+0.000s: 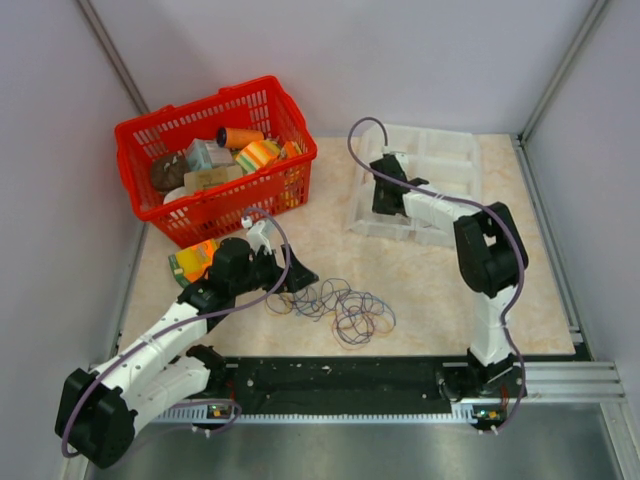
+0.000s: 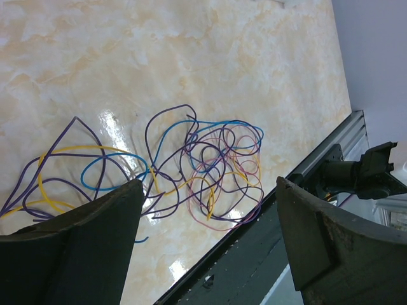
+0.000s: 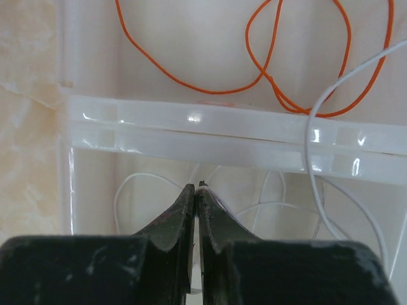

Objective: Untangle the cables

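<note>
Left hand is wide open and empty, hanging over the cables. The knot lies on the tabletop just ahead of it, between its fingers. My plan: go for the loose yellow-and-purple loop beside one finger, not the dense middle, pinch low, and draw it out slowly. Right hand is pinched shut over a white tray, with an orange wire lying just beyond its tips. I can't tell whether it grips a strand.

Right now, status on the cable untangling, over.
Left gripper open, at the cables. Right gripper shut, over the white tray. Cables tangled, nothing blocking.
</note>
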Controlling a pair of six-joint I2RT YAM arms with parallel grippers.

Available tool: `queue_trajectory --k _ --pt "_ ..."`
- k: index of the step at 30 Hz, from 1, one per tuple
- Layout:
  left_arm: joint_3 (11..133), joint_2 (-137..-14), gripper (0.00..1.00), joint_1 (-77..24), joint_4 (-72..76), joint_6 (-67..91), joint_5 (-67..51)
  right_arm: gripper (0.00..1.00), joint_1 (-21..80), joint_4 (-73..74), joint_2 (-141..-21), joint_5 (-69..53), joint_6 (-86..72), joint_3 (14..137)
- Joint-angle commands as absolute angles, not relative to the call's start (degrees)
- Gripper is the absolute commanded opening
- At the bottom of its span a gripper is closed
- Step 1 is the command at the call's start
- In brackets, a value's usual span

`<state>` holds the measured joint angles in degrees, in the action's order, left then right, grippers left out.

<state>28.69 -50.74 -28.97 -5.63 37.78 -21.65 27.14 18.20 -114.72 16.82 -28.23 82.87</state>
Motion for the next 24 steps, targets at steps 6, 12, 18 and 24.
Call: queue_trajectory --k 6,12,18,24 --pt "29.18 -50.54 0.88 -28.83 -3.95 37.09 -22.76 0.55 26.98 31.19 -112.79 8.36 -18.55 92.91" --pt "29.27 -50.71 0.88 -28.83 -3.96 36.48 -22.76 0.74 24.09 32.52 -97.84 2.66 -18.19 84.48" --pt "29.88 -53.52 0.88 -28.83 -1.94 36.82 -24.61 0.75 16.28 29.46 -92.98 3.26 -18.54 80.33" --pt "30.24 -52.56 0.9 -28.83 -2.2 36.91 -25.49 0.65 7.21 26.2 -104.83 -4.28 -9.96 89.46"
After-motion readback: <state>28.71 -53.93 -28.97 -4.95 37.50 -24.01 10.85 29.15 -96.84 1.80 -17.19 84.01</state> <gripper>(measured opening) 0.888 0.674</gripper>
